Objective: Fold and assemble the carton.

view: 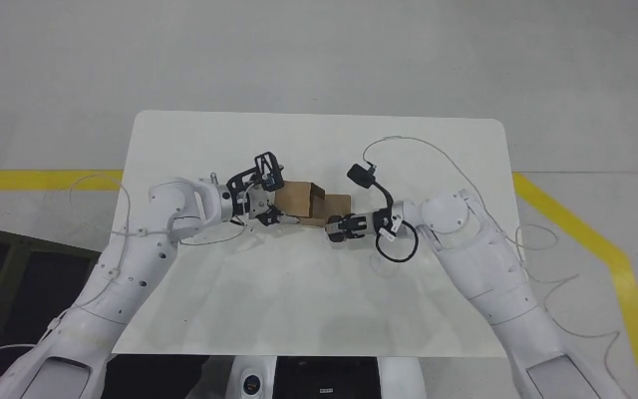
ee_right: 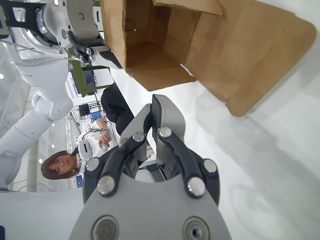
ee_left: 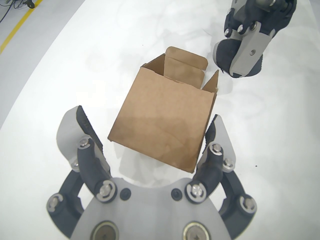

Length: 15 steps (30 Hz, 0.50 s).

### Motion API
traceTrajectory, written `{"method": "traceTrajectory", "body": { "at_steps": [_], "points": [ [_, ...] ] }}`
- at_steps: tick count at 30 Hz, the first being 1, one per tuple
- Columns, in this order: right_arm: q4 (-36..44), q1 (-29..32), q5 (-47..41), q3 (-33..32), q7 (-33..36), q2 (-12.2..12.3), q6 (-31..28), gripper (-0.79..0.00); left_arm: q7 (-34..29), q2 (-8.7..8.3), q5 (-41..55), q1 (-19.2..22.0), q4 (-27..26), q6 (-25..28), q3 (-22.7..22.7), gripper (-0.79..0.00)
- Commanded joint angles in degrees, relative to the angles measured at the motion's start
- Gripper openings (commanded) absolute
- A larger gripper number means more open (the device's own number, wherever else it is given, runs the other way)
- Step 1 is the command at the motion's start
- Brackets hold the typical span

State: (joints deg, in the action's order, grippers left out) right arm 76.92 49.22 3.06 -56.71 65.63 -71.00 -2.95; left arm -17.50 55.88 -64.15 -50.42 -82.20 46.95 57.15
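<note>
My left gripper point(ee_left: 147, 116) is wide open, one finger at each side of the near end of the carton point(view: 311, 202). One pad point(ee_left: 210, 129) is just beside a side wall and the other is apart from it, so nothing is gripped. My right gripper point(ee_right: 153, 102) is closed on nothing, its tips pressed together. It sits just in front of the open mouth of the carton.

The carton lies on its side near the middle of the table point(view: 299, 299), between the two grippers. Its mouth faces the right gripper. The tuck flap point(ee_left: 186, 62) and the small side flaps point(ee_left: 212, 82) stand open. From inside, the far end looks closed.

I judge the carton to be thin brown cardboard, very light and empty. The panels should be stiff enough, but they give easily at the creases. It will probably slide on the smooth table if I push it from one side only, and a hard squeeze could crush the walls.

I would therefore grip gently with the left gripper across the two side walls, close to the corners where the board is strongest. With the closed right tips I would press each flap near its free edge.
</note>
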Motion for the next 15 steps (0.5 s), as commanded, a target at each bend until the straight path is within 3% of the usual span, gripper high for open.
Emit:
{"method": "traceTrajectory", "body": {
  "at_steps": [1,15],
  "points": [
    [-0.09,-0.03,-0.03,0.30,-0.76,-0.07,-0.29,-0.785,-0.03,0.02,-0.03,-0.09,-0.06,0.01,0.04,0.000],
    [-7.99,-6.13,-1.15,5.31,-3.54,-2.03,-5.06,-0.785,-0.64,0.05,0.07,-0.69,-0.64,1.33,0.45,0.000]
  ]
}}
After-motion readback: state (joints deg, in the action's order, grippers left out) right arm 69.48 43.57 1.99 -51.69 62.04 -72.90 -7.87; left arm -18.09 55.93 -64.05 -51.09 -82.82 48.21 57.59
